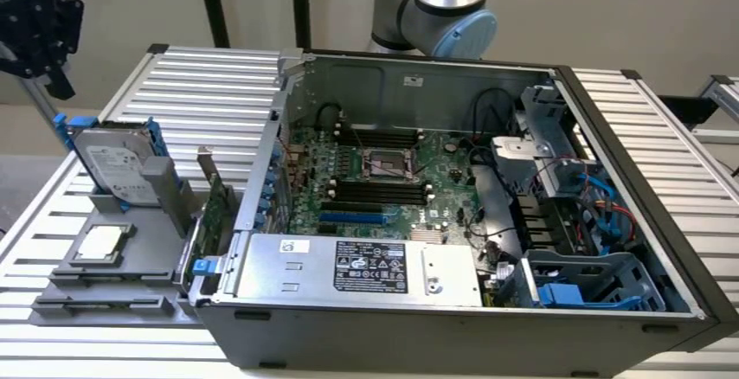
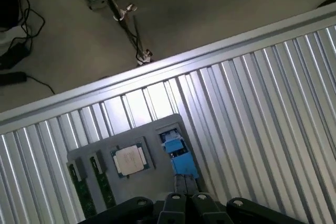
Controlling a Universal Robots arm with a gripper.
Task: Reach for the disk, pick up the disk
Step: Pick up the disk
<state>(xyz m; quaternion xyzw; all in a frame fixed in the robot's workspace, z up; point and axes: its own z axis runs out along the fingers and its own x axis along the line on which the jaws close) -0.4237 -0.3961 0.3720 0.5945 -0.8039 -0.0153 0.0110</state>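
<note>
One disk [image 1: 112,164] standing in grey holder [image 1: 107,204] | chip [image 1: 102,242] in tray [image 1: 141,266]

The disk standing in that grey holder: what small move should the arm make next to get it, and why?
Probably open the end effector first. The disk stands on edge in its holder, and the wrist view shows the shut fingers pointing at its blue top edge. As they are, they likely could not straddle it.
</note>
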